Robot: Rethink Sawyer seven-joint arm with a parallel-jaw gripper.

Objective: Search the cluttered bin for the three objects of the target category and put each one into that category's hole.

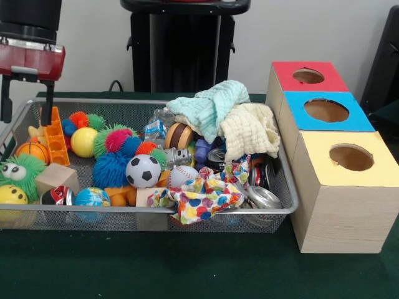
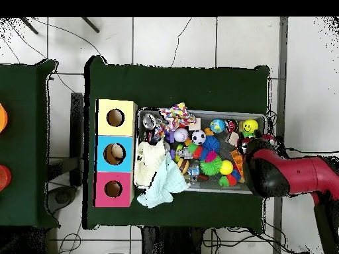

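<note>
Wire mesh bin [image 1: 283, 187] packed with toys: soccer ball [image 1: 143, 170], baseball [image 1: 182, 176] near centre; cloths [image 1: 215, 106] heaped right side. Three hole boxes, red [image 1: 308, 76], blue [image 1: 327, 111], yellow [image 1: 349, 159], right of bin. Gripper [image 1: 26, 103] above bin's left end, fingers spread, holding nothing, right finger beside orange block [image 1: 56, 137].

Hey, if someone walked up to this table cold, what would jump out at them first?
Probably the wire bin, heaped with bright toys: a soccer ball sits near its middle and pale cloths are piled at the end beside the boxes. Next, the three wooden boxes with red, blue and yellow holed tops. The red gripper hangs over the bin's opposite end.
</note>
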